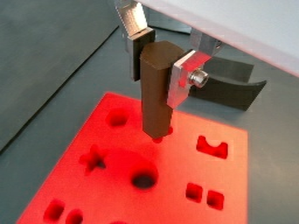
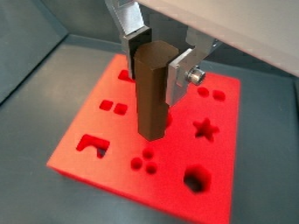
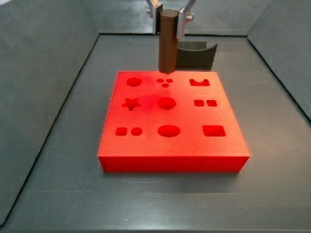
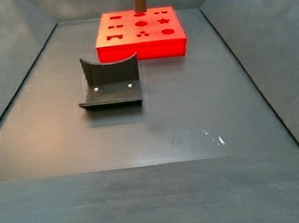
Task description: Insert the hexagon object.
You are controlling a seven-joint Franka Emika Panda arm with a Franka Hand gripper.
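Peg (image 1: 156, 92) in hand (image 1: 162, 54) — tip visible

No legible text, label, brand, number or sign in any view; red block (image 3: 170, 118) carries only cut-out shapes, no lettering; dark holder (image 4: 110, 83) unmarked; brown peg (image 2: 152, 92) unmarked; claw (image 1: 160, 52), above red block and closed on peg, shows bare silver plates, one screw, no markings.
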